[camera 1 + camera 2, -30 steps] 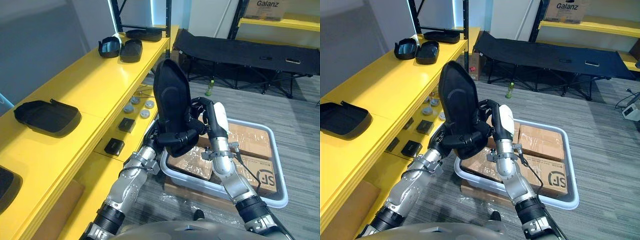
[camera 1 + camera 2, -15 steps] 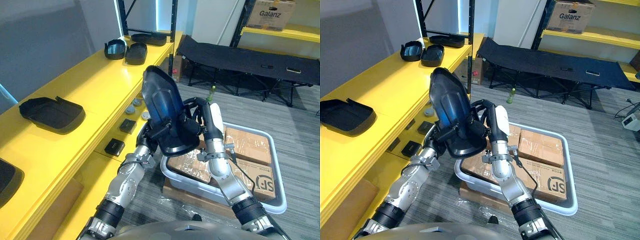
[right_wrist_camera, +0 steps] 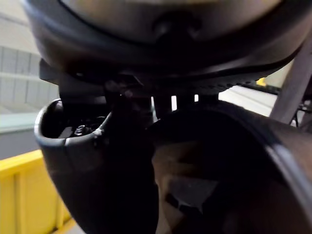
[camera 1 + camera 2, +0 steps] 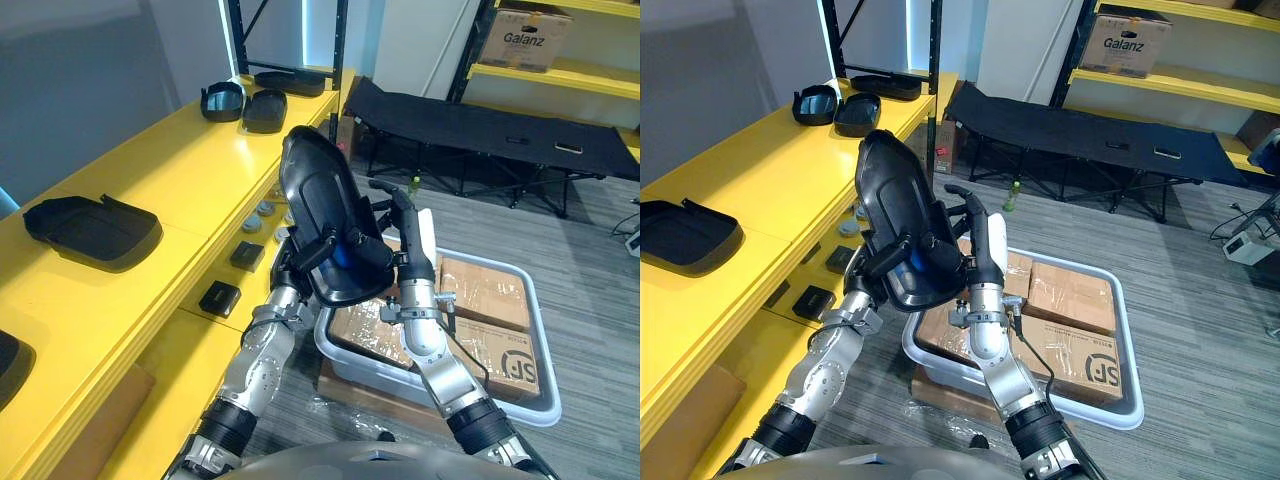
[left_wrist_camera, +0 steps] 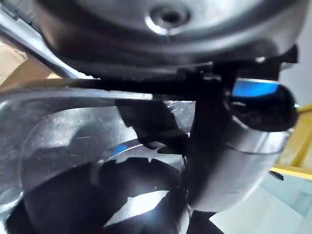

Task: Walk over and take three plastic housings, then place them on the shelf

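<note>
Housing turned hollow-side out (left hand gripping); bin: cardboard boxes

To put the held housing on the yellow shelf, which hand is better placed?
Left, probably. The yellow shelf is on the robot's left, and the left hand grips the black plastic housing on that side. The right hand is at the housing's far side, away from the shelf.

Both eye views look down from the head and share the yellow shelf and black housing; wrist views face that housing very closely.
</note>
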Robot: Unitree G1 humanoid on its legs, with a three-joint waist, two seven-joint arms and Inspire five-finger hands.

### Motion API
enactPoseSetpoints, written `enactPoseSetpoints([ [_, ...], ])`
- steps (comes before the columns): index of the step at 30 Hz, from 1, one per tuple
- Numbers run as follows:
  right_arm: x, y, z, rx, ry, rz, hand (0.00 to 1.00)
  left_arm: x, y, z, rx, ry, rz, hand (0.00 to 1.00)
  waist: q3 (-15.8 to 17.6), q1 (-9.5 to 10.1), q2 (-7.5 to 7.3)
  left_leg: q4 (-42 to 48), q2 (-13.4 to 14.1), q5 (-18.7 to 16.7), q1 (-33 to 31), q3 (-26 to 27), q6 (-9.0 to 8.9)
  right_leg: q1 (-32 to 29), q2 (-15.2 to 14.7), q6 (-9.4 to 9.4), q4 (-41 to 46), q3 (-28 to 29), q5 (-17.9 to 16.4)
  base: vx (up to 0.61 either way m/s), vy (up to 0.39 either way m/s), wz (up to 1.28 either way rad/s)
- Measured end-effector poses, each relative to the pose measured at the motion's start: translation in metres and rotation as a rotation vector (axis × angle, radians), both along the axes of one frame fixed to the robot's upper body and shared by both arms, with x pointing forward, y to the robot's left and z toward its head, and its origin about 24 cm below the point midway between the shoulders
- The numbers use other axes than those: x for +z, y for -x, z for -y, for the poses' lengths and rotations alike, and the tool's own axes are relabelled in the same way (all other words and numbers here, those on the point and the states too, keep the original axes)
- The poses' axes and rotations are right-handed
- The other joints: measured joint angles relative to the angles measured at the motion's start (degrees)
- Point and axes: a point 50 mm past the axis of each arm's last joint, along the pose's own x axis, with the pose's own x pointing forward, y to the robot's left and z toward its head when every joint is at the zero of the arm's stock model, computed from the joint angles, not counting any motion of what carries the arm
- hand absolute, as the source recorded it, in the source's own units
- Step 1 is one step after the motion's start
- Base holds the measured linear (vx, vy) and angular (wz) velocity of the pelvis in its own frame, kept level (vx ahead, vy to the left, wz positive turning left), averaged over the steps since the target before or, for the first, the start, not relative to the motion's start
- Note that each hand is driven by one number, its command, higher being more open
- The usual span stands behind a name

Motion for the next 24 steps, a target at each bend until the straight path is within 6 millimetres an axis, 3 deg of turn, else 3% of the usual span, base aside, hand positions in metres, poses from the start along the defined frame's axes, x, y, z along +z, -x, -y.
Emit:
enactPoseSetpoints([
  [7,0.007,0.002,-0.007,0.003,-0.3,-0.046,1.0,0.017,-0.004,-0.008,0.175,-0.029,0.067,0.0,0.0,-0.15,0.03,0.0,0.1,0.0,0.1,-0.2,0.01,0.2,0.0,-0.03,0.0,-0.3,0.0,0.0,0.0,0.0],
  [10,0.002,0.009,-0.002,-0.012,-0.389,-0.083,1.0,0.022,-0.004,-0.033,0.401,-0.077,0.087,0.0,0.1,-0.21,0.08,0.0,0.1,-0.1,0.1,-0.5,0.01,0.5,0.0,-0.22,0.0,-0.7,-0.2,-0.02,0.011,0.05],
  [14,-0.011,0.017,0.001,-0.041,-0.491,-0.158,1.0,0.023,0.013,-0.067,0.709,-0.288,0.083,0.0,0.3,-0.04,0.44,0.0,0.1,-0.2,-0.2,-1.3,-0.03,0.9,0.0,-0.47,0.0,-1.7,-0.5,-0.01,0.011,0.1],
  [18,-0.002,0.025,0.021,-0.11,-0.542,-0.11,1.0,0.018,0.031,-0.11,1.016,-0.449,0.028,0.0,1.2,0.45,0.99,0.0,0.1,-0.2,-0.3,-1.7,-0.03,1.1,0.0,-0.9,0.0,-2.1,-0.8,-0.01,0.013,0.06],
  [21,0.002,0.027,0.032,-0.128,-0.537,-0.079,1.0,0.016,0.043,-0.124,1.141,-0.513,0.013,0.0,1.3,0.99,0.99,0.0,0.1,-0.2,-0.5,-1.9,-0.06,1.0,-0.1,-0.82,0.0,-2.4,-0.8,0.0,0.014,0.05],
  [24,0.0,0.03,0.036,-0.104,-0.567,-0.09,1.0,0.02,0.051,-0.126,1.154,-0.6,0.055,0.0,1.3,1.14,0.99,0.1,0.1,-0.2,-1.1,-2.3,-0.08,0.8,-0.1,-0.78,0.0,-3.0,-0.9,-0.01,0.014,0.07],
])
